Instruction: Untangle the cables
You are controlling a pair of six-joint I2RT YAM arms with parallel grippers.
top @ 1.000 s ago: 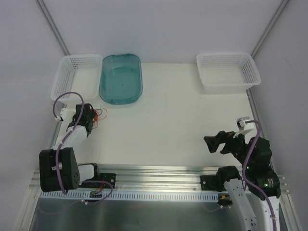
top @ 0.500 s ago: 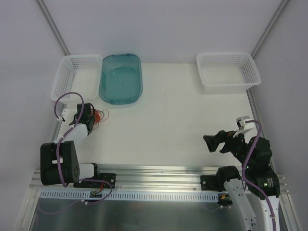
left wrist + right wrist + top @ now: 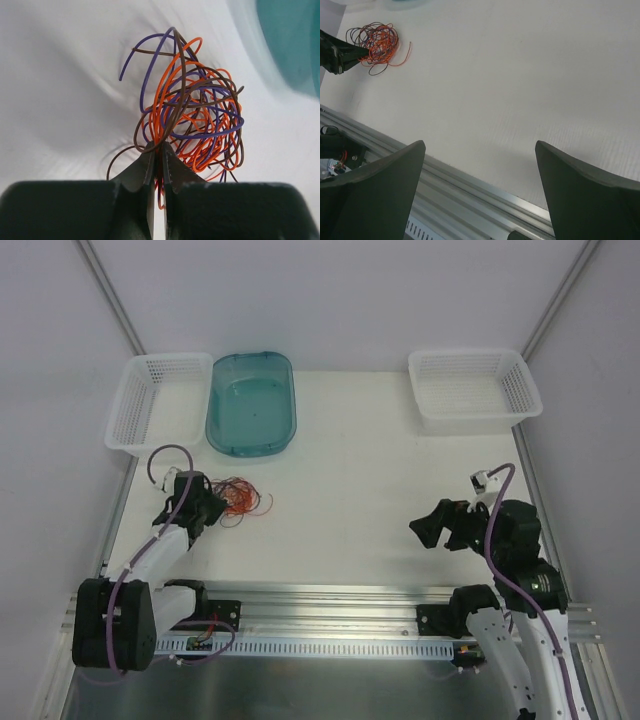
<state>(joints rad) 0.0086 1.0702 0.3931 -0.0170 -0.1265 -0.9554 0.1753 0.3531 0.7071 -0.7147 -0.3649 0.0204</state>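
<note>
The cables (image 3: 195, 115) are a tangled bundle of thin orange, purple and dark brown loops lying on the white table (image 3: 360, 490). My left gripper (image 3: 157, 147) is shut on strands at the bundle's near edge, and orange wire shows between its jaws. From above, the left gripper (image 3: 205, 508) sits at the left of the cables (image 3: 243, 502), which spread out to its right. My right gripper (image 3: 425, 530) hovers open at the right side of the table, far from the bundle. In the right wrist view the right gripper (image 3: 480, 145) holds nothing, and the cables (image 3: 377, 40) lie far off at the upper left.
A white mesh basket (image 3: 160, 358) stands at the back left beside a teal tray (image 3: 250, 405). Another white basket (image 3: 470, 420) stands at the back right. A metal rail (image 3: 330, 600) runs along the near table edge.
My left gripper has shut on the cables and pulled them right and toward the near edge, away from the left basket. The right arm has shifted slightly left.
</note>
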